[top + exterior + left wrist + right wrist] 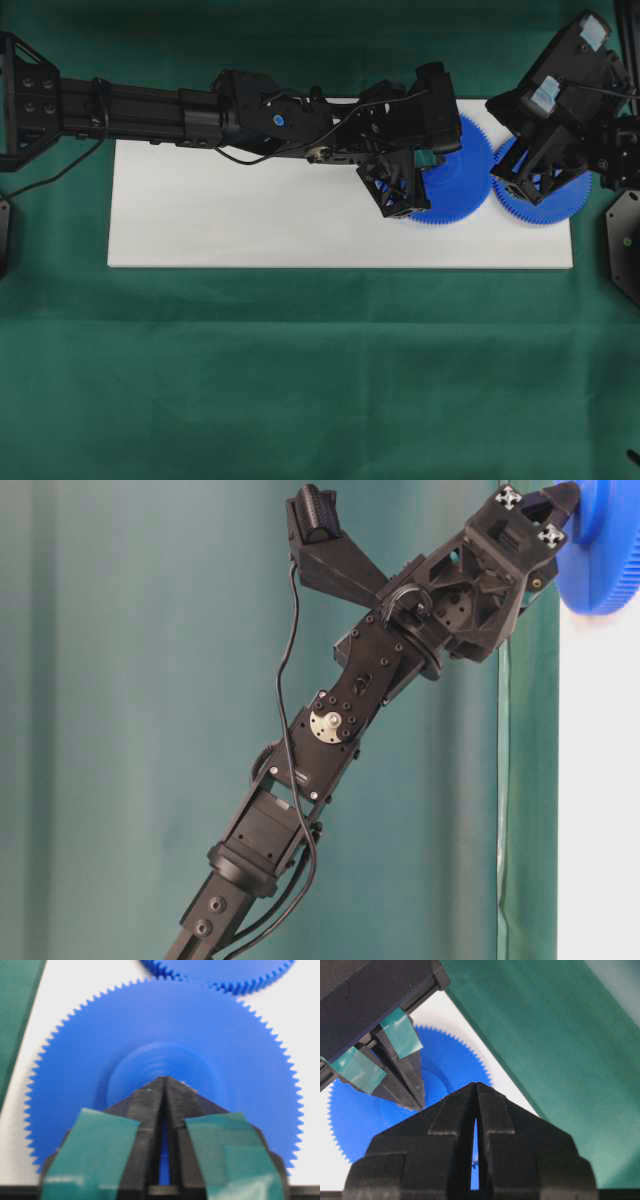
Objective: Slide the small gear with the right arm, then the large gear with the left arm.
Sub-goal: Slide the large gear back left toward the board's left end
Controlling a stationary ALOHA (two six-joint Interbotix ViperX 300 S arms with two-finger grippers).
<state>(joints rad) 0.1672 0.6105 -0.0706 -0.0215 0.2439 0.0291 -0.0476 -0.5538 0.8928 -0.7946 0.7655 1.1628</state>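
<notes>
With jaws pressed together, the left gripper (164, 1082) touches the large gear's (100, 1050) hub.

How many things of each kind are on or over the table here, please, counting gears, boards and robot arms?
Blue gears: 2, the large gear and the small gear
White boards: 1, the white board
Black robot arms: 2, the left arm and the right arm
Total: 5
</notes>
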